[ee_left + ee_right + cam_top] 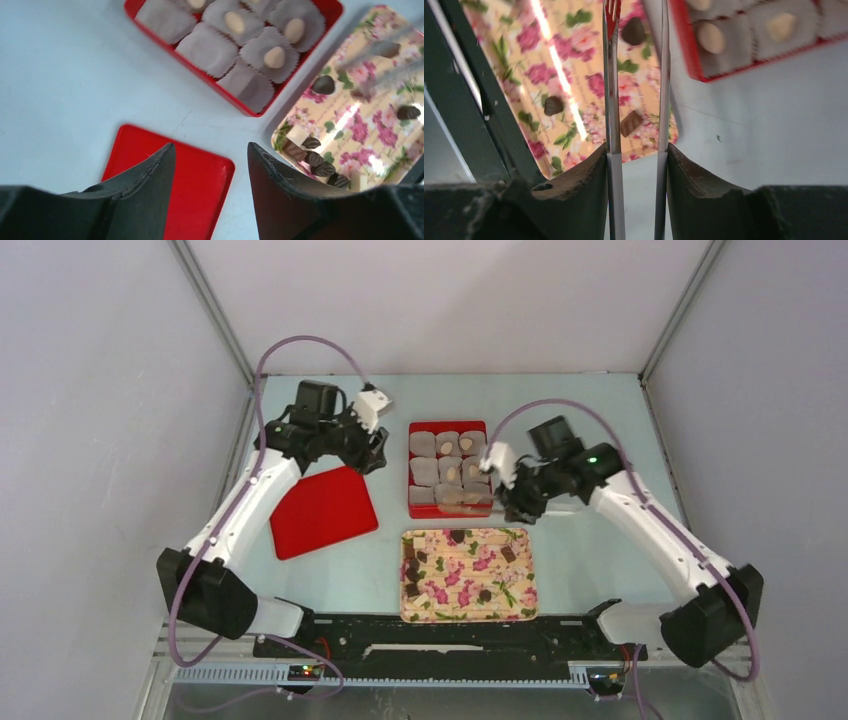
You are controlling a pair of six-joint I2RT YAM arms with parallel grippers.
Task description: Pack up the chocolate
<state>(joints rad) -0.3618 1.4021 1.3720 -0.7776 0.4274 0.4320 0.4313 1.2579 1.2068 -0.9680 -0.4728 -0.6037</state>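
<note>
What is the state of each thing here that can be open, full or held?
Left claw: open, empty.
Right claw: shut on the tongs.
Tongs: held, blades apart.
Red box: open, lid off.
Lid: lying flat on the table, beside the box.
Paper cups: some hold a pale chocolate, others empty.
Tray: holds loose chocolate pieces.

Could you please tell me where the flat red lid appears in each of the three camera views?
Top view: the lid lies on the table, left of centre.
Left wrist: the lid is at the bottom, around the middle.
Right wrist: not in it.
Shared landmark: the flowered tray, which shows in all three views.
</note>
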